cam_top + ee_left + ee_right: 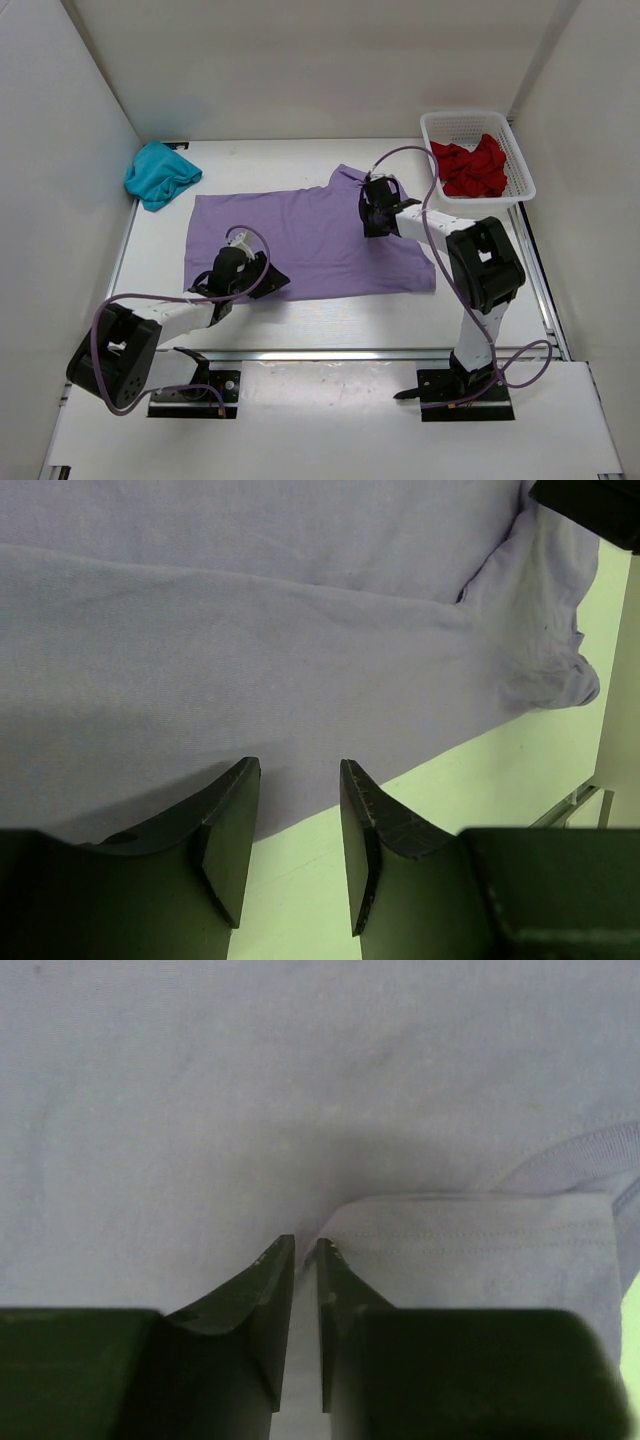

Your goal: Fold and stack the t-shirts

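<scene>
- Teal t-shirt (160, 173): bunched in a heap at the upper left of the top view, on the table (300, 325), apart from the other shirts.
- Lavender t-shirt (310, 240): spread mostly flat across the middle of the table, with one corner reaching toward the upper right.
- My left gripper (235, 258): low over the shirt's near-left edge. In the left wrist view it (298, 770) stands partly open, with a moderate gap. Its tips are at the hem, where cloth meets bare table, and I see nothing held between them.
- My right gripper (378, 205): on the shirt's upper right part. In the right wrist view it (300, 1245) is drawn to a thin slit and pinches the lavender cloth. A folded flap with a stitched hem lies just right of the tips.
- Red t-shirt (473, 167): crumpled inside the white mesh basket (440, 125) at the upper right, well apart from both grippers.
</scene>
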{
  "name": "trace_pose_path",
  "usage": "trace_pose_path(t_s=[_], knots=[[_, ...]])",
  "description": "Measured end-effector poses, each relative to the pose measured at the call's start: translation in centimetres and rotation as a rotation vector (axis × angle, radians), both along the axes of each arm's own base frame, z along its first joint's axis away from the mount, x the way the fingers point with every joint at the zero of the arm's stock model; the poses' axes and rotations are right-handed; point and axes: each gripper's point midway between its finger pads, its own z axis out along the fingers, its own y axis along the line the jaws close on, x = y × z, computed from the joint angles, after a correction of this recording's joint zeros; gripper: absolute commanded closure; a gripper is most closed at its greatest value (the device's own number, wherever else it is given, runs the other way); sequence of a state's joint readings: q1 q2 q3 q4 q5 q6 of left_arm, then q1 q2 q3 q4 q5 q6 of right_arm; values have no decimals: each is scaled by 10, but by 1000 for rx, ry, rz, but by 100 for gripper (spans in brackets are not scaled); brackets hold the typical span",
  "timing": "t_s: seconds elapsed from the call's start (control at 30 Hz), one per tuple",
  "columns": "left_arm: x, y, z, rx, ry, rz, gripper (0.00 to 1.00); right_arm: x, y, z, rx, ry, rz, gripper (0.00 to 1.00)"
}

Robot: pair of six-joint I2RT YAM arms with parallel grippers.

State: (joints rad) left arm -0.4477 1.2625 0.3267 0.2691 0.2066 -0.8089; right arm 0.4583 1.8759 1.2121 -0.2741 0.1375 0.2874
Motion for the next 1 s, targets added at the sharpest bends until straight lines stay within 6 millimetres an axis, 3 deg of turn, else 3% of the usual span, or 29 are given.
trace_pose_path(t_s=[0.17,0.27,0.4,0.53,0.6,0.7,0.77,0.9,1.0], knots=[[3,5,5,-1,-11,17,51,5,-2,-7,22,14,0,68],[6,4,10,11,-26,17,51,7,0,0,40,-4,2,58],[8,-28,29,24,-82,-66,52,-1,0,31,98,-82,1,48],[7,-62,31,22,-88,-156,52,-18,-8,70,204,-188,-31,55],[5,-66,20,20,-54,-176,53,-25,-12,76,251,-217,-51,73],[0,-64,-4,22,21,-176,53,-43,-15,59,282,-186,-68,90],[-5,-62,-15,23,50,-173,53,-62,-15,35,286,-124,-68,94],[-11,-68,-14,2,41,-188,55,-104,-24,-9,266,11,-73,100],[-17,-72,-15,-13,41,-199,54,-118,-35,-17,278,30,-104,100]])
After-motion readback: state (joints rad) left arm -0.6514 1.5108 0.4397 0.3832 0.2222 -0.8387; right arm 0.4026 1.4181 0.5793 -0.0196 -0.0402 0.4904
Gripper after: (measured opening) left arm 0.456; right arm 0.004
